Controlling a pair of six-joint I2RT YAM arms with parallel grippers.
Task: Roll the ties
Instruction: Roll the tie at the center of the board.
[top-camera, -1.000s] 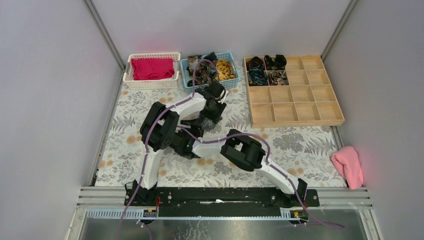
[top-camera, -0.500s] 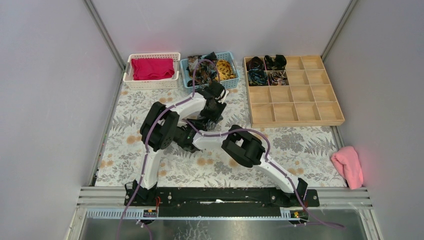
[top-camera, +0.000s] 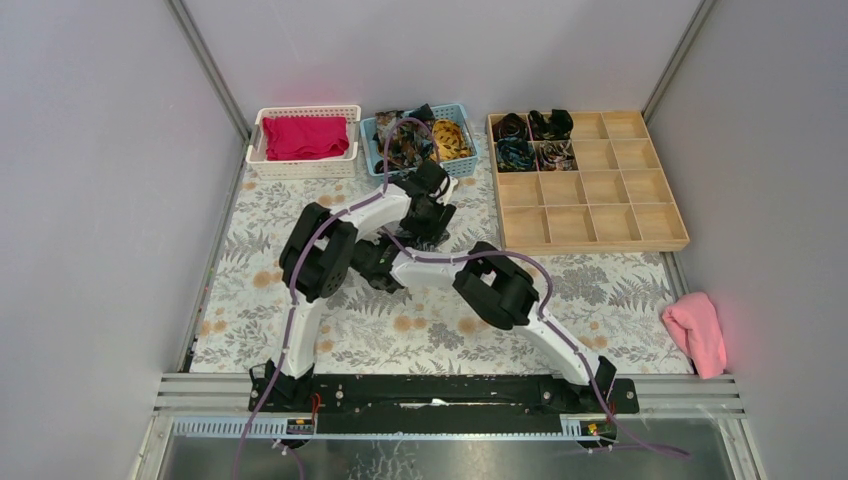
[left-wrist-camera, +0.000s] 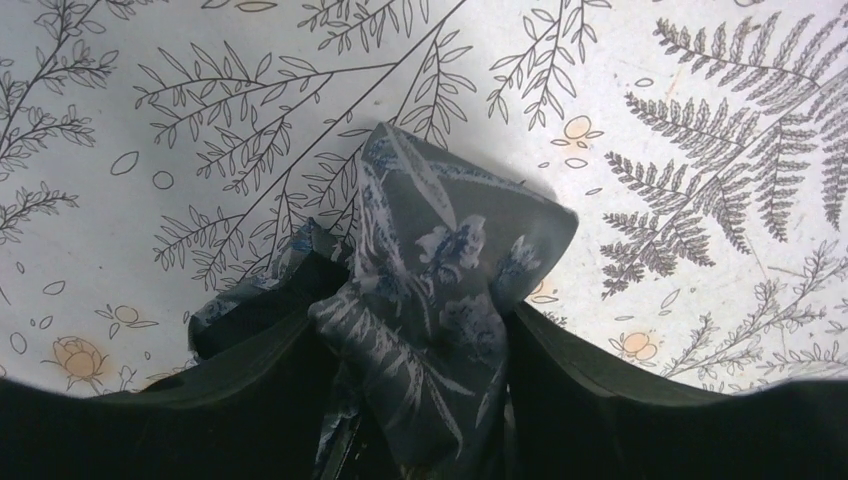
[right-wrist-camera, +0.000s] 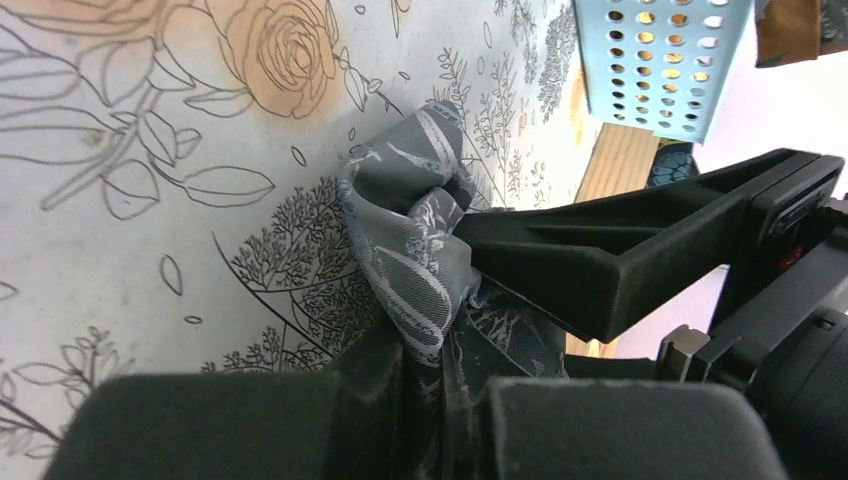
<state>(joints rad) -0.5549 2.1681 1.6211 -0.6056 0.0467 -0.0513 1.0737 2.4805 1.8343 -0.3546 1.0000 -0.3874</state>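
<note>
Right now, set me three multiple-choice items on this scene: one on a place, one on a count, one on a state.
1. Where does the pale pink cloth lie?
A) in the blue basket
B) in a tray compartment
C) by the right wall

2. How many compartments of the wooden tray hold rolled ties?
A) two
B) four
C) nine

3. The grey tie is:
A) bunched and gripped by the right gripper
B) stretched flat, untouched
C) stored in the tray

Answers:
1 C: the overhead view shows it alone by the right wall.
2 B: only the four compartments at the tray's far left corner are filled.
3 A: the right gripper closes on the bundle in its wrist view.
</note>
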